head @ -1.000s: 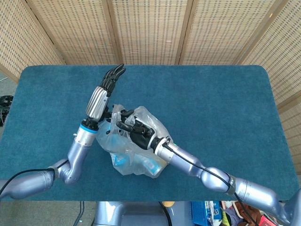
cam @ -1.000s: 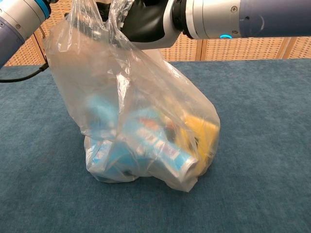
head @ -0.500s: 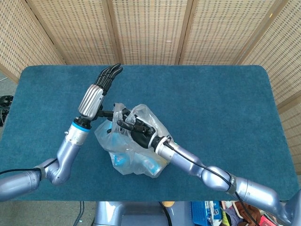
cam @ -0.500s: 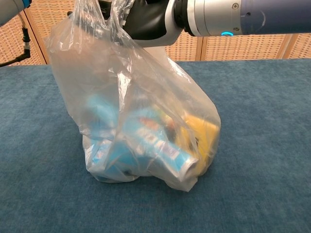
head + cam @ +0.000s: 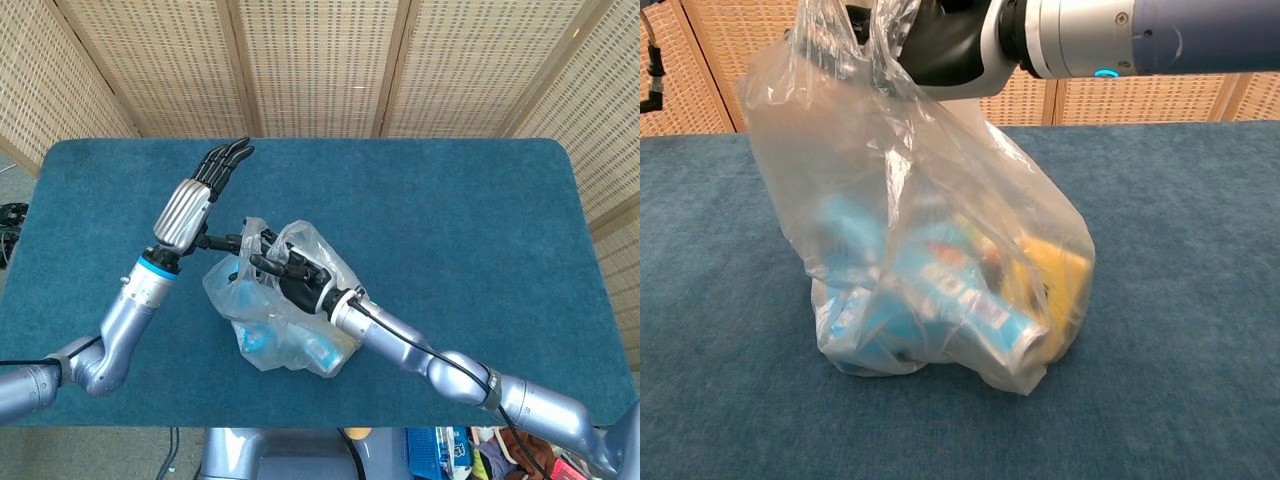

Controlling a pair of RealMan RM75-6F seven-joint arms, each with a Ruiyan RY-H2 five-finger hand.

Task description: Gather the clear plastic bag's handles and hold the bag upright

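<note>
Withdrawal of the left robot hand (image 5: 195, 195) is the change: over the last second it has drawn back and outward from the bag's top, its fingers straight and together, holding nothing, now apart from the plastic. The right robot hand (image 5: 290, 275) stays closed on the gathered handles (image 5: 845, 35) of the clear plastic bag (image 5: 930, 250), which hangs just below it and stands upright with its base on the blue tabletop (image 5: 450, 210); blue and yellow packets (image 5: 960, 290) show inside. Judging by this, the gathering looks finished and only the one-handed hold remains, so the bag should stay up if that grip keeps steady
</note>
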